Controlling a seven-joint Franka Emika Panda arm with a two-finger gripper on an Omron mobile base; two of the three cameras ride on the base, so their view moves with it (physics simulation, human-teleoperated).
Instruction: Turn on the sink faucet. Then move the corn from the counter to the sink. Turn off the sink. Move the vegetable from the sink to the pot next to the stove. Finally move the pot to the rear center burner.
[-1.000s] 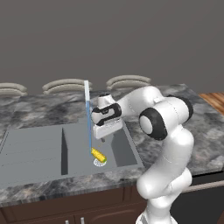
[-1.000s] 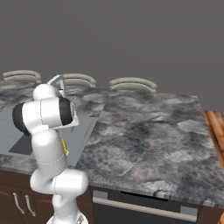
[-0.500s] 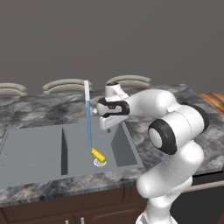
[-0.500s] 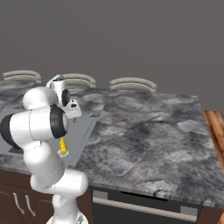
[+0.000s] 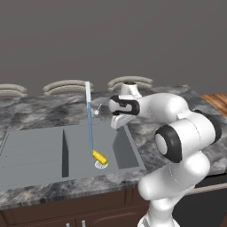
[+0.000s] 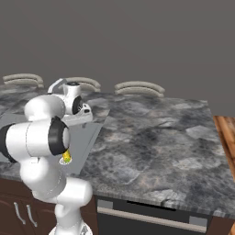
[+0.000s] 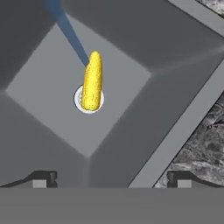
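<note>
Bumpy yellow corn (image 7: 92,82) lies across round silver drain ring (image 7: 89,99) in flat grey sink (image 5: 48,146); blue stream seemingly touches it. Gripper (image 7: 111,178) above, fingers spread, holding nothing.

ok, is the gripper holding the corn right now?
No: the corn lies across the drain ring on the sink floor, and the open gripper is above it with nothing between its fingertips.

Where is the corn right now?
The corn lies across the drain ring in the sink's right basin, under the water stream.
</note>
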